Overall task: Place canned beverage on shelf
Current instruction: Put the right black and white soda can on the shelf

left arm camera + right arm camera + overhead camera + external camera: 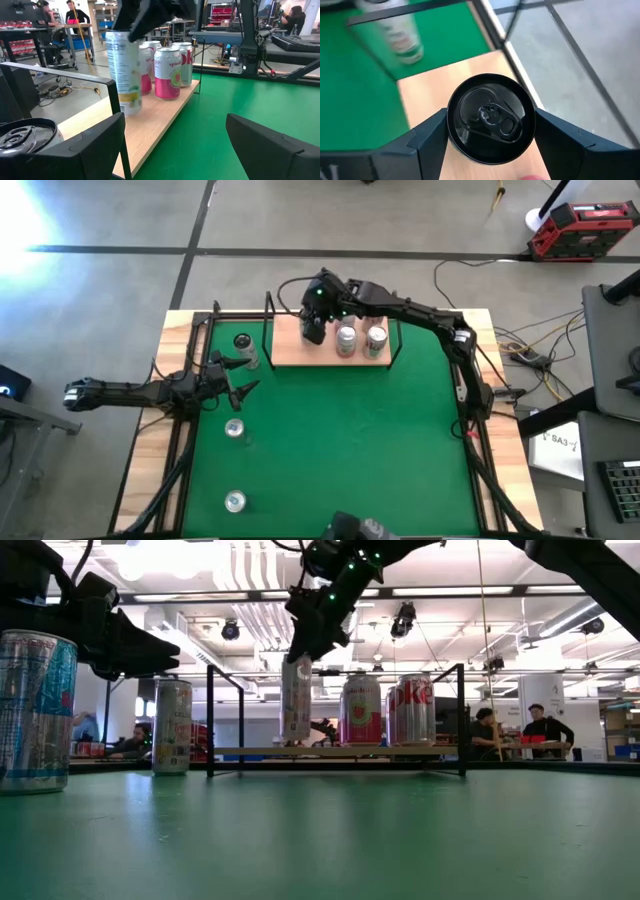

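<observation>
A tall slim white can (296, 700) stands at the left end of the shelf (290, 355), a light-wood board framed by black rods. My right gripper (491, 137) is shut on it from above. Four shorter cans (346, 340) (376, 338) stand upright on the board to its right. The slim can shows slightly tilted in the left wrist view (124, 70). Its base is at the board; whether it rests there I cannot tell. My left gripper (240, 385) waits open over the mat's left side, holding nothing. My right gripper pinches the slim can just under its black lid (491, 119), one finger (427, 137) on each side of the wall. The fingers slant down at it from above and from the table's right. The can hangs nearly upright below them, base at the board.
A black-topped can (243, 348) stands on the green mat just left of the shelf, close to my left gripper. Two more cans (234, 428) (235, 500) stand nearer the front left. The shelf's upright posts (210, 720) flank the board. People sit beyond the table.
</observation>
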You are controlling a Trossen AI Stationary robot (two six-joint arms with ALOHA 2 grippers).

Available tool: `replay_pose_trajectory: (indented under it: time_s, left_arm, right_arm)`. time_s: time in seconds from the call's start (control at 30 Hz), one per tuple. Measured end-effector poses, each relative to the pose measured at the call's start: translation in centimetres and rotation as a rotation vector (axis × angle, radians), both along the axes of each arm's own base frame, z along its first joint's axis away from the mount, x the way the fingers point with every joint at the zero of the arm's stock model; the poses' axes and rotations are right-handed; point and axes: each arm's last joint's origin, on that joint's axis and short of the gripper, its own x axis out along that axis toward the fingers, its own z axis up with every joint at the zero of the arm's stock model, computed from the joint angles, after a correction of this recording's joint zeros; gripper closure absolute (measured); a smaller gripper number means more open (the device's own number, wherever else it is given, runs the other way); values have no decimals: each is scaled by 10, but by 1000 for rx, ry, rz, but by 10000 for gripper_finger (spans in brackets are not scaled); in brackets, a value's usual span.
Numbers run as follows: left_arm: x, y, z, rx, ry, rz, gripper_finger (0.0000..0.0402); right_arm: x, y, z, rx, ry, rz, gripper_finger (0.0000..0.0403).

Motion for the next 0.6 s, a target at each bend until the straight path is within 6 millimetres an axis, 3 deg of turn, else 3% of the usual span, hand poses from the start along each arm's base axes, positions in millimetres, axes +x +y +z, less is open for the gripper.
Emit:
replay_pose_trajectory:
  time_s: [0.27, 0.6]
  left_arm:
    - [0, 0, 0, 0, 0, 0, 70]
    - [0, 0, 0, 0, 0, 0, 70]
  right_arm:
    - [-13, -26, 0, 86, -43, -204, 155]
    - [-16, -30, -2, 65, -29, -285, 149]
